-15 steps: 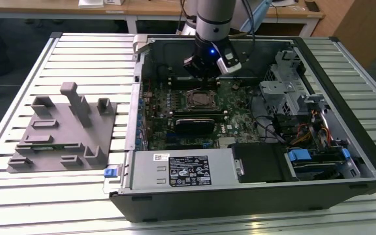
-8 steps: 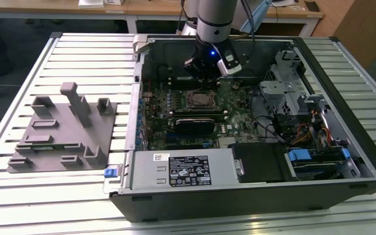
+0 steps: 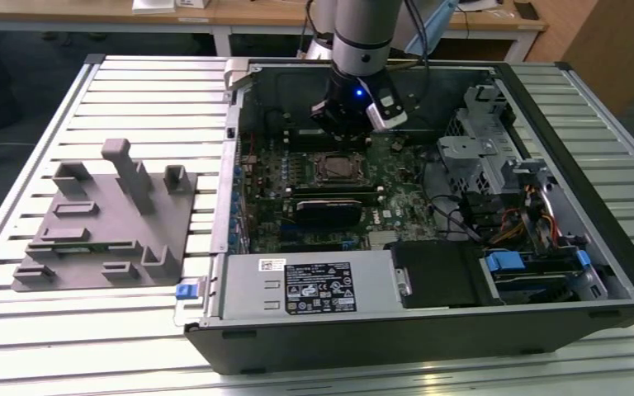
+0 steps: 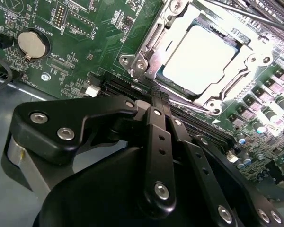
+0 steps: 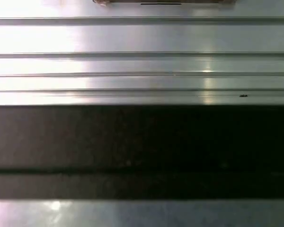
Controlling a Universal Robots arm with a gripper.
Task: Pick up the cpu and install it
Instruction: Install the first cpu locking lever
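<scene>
Pincer (image 4: 156, 123) linkage up close; cpu (image 4: 199, 59) seated in socket (image 4: 146, 52).

My exterior view looks down from above the open computer case (image 3: 428, 206); my second wrist view sits close over its motherboard (image 4: 85, 42); my first wrist view faces the slatted bench (image 5: 142, 61).

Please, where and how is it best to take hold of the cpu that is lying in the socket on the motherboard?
The cpu lies flat inside the metal socket frame, its pale top facing up. Probably best to come straight down from above and grip two opposite thin edges, since the frame blocks any sideways approach. The claw hangs above the motherboard, beside the socket.
</scene>
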